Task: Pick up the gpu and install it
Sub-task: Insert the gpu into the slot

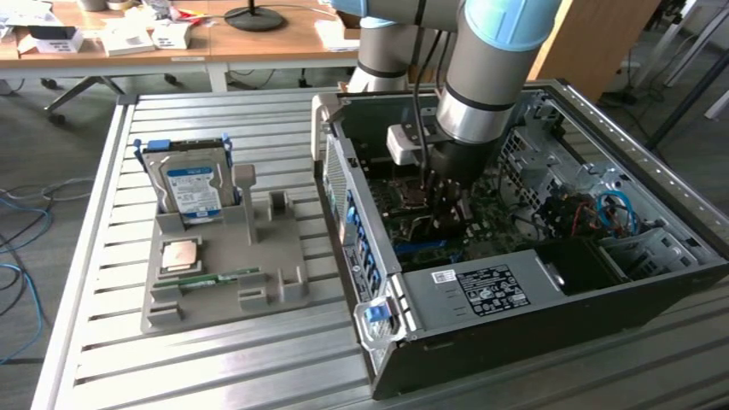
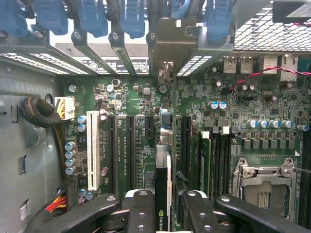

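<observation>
The gpu [image 2: 163, 167] shows edge-on in the wrist view as a thin dark card with a logo near my fingers. It stands upright over the green motherboard [image 2: 126, 97], running along the black expansion slots [image 2: 132, 150]. Its silver end bracket [image 2: 167, 53] reaches the case's rear slot openings. My gripper [image 2: 163, 208] is shut on the card, with one black finger [image 2: 141, 213] on each side. In the exterior view my gripper [image 1: 442, 205] is low inside the open computer case [image 1: 592, 282], just above the board. I cannot tell whether the card's edge sits in a slot.
Blue slot latches [image 2: 131, 17] line the case's rear. A white slot [image 2: 93, 150], memory slots [image 2: 216, 160] and the CPU socket [image 2: 265, 187] flank the card. Outside the case, a grey tray [image 1: 279, 286] holds a blue-labelled hard drive [image 1: 194, 188], a memory stick [image 1: 217, 278] and a chip [image 1: 183, 254].
</observation>
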Motion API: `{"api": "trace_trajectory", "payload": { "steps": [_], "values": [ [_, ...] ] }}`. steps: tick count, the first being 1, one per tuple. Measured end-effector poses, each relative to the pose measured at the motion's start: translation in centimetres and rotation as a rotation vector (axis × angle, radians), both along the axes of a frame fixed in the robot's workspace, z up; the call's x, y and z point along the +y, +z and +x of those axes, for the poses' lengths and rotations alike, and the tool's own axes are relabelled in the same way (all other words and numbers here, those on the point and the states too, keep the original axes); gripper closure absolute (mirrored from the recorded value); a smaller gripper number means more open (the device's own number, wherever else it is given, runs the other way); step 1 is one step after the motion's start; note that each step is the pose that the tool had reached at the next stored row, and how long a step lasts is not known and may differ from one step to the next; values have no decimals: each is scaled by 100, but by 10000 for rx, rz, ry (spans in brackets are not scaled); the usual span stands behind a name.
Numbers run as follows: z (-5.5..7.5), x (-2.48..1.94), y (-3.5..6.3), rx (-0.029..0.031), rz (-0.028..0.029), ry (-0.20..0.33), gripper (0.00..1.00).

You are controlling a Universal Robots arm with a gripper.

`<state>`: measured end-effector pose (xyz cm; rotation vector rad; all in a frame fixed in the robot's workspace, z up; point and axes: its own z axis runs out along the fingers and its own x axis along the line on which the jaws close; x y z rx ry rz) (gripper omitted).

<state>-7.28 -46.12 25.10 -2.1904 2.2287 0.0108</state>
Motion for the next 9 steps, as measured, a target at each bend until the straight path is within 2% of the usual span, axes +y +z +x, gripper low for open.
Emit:
{"api": "trace_trajectory", "payload": {
  "steps": [9],
  "values": [
    [1,8,0,1,-1,45,74]
  ]
}}
